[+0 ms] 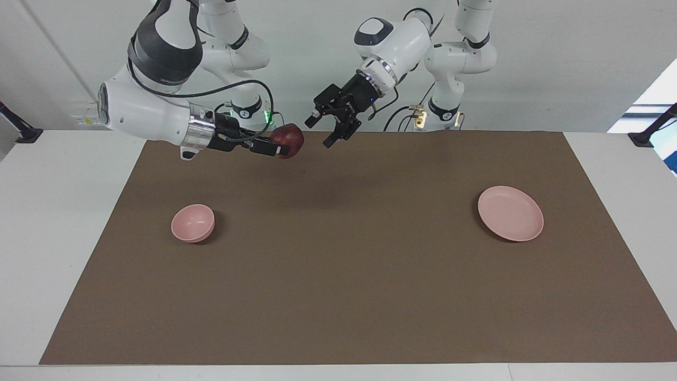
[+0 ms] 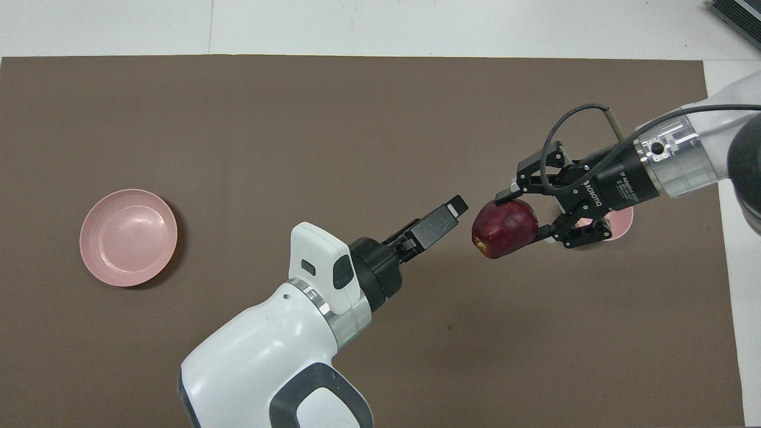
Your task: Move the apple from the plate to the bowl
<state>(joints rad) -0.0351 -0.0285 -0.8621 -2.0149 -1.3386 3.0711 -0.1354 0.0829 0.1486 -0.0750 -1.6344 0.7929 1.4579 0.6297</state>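
Observation:
The dark red apple [image 1: 288, 138] [image 2: 505, 227] hangs in the air over the brown mat, and my right gripper [image 1: 284, 144] [image 2: 518, 215] is shut on it. My left gripper [image 1: 319, 132] [image 2: 455, 214] is open and holds nothing, a short gap away from the apple toward the left arm's end. The small deep pink bowl [image 1: 193, 223] stands on the mat toward the right arm's end; in the overhead view the right gripper covers most of the bowl [image 2: 622, 223]. The flat pink plate [image 1: 510, 213] [image 2: 128, 236] lies bare toward the left arm's end.
A brown mat [image 1: 338, 286] covers most of the white table [image 1: 58, 222]. Nothing but the bowl and plate rests on it. A dark object [image 2: 737, 15] shows at the table's corner farthest from the robots, at the right arm's end.

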